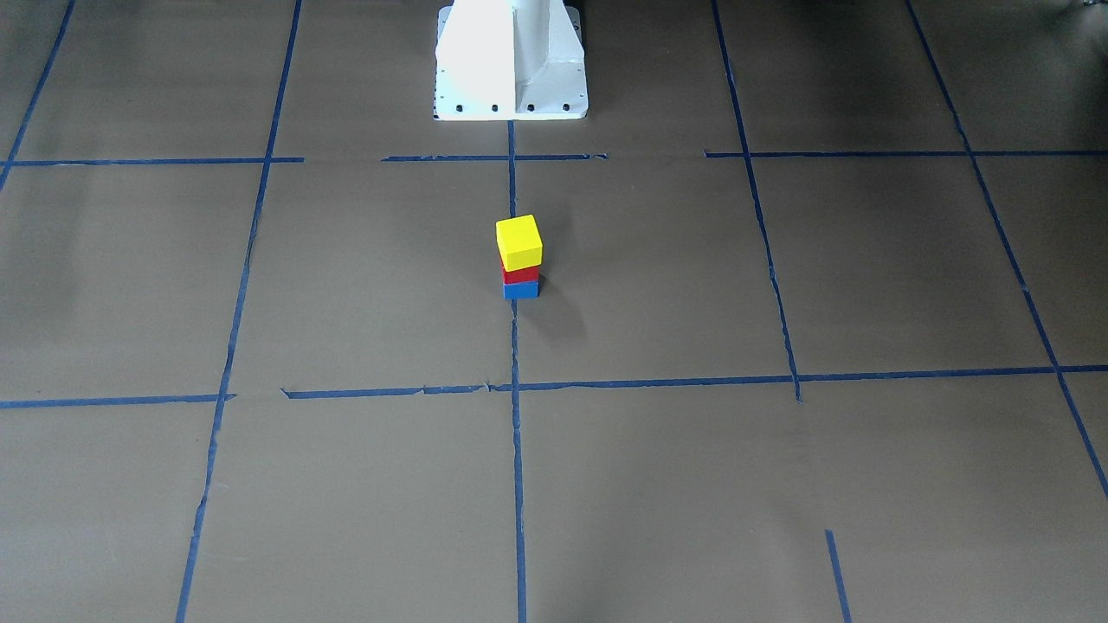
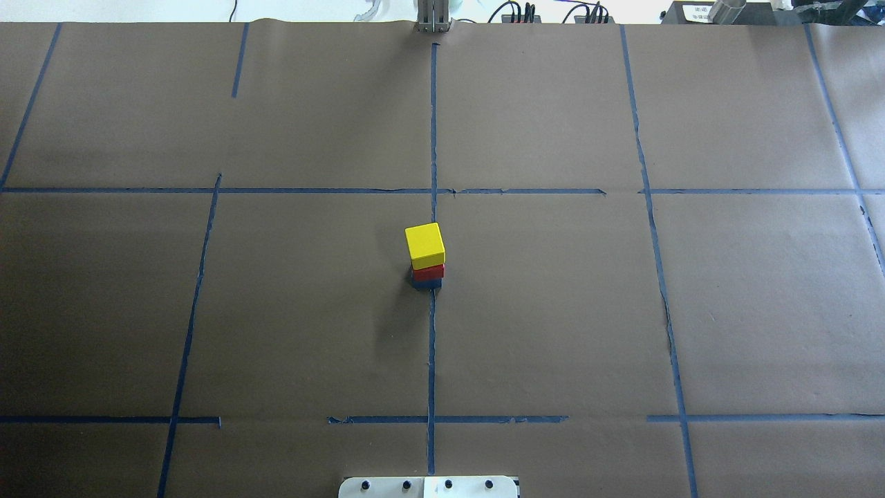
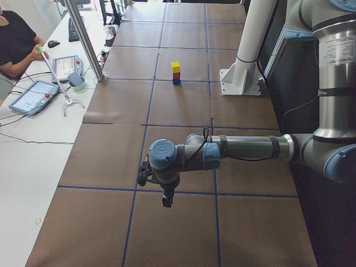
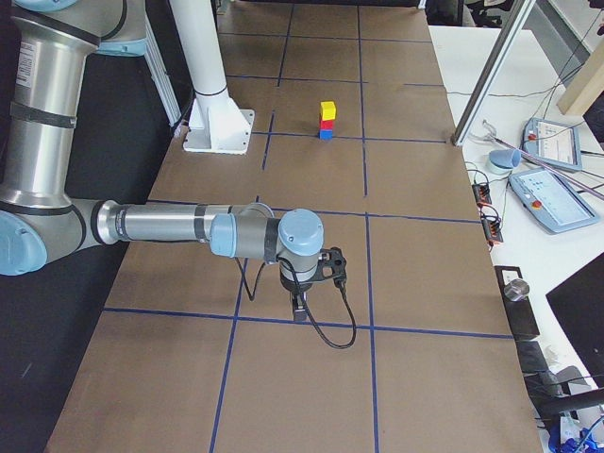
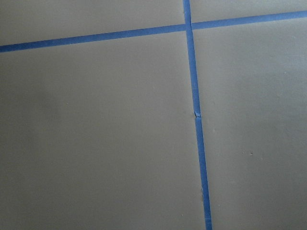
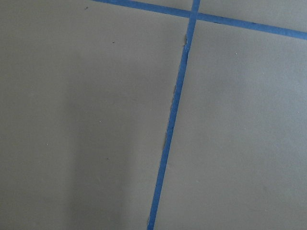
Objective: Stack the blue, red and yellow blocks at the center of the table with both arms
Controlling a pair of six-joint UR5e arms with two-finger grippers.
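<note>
Yellow block [image 1: 518, 242] is sitting on red block [image 1: 520, 274] over blue block [image 1: 520, 291] mid-frame; left claw [image 3: 167, 200] and right claw [image 4: 299, 310], can't tell if spread.

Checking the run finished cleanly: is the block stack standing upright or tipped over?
Upright. The yellow block sits squarely on the red block, which rests on the blue block.

Work surface: brown paper [image 2: 553, 311] gridded by blue tape lines [image 2: 431, 346]. Alongside, a white bench [image 3: 22, 167] bears two screen pendants [image 3: 30, 95], a mouse [image 3: 53, 43] and a keyboard [image 3: 73, 29] — an operator [image 3: 14, 44] in black sits there, hand on a thin rod [image 3: 54, 75].
</note>
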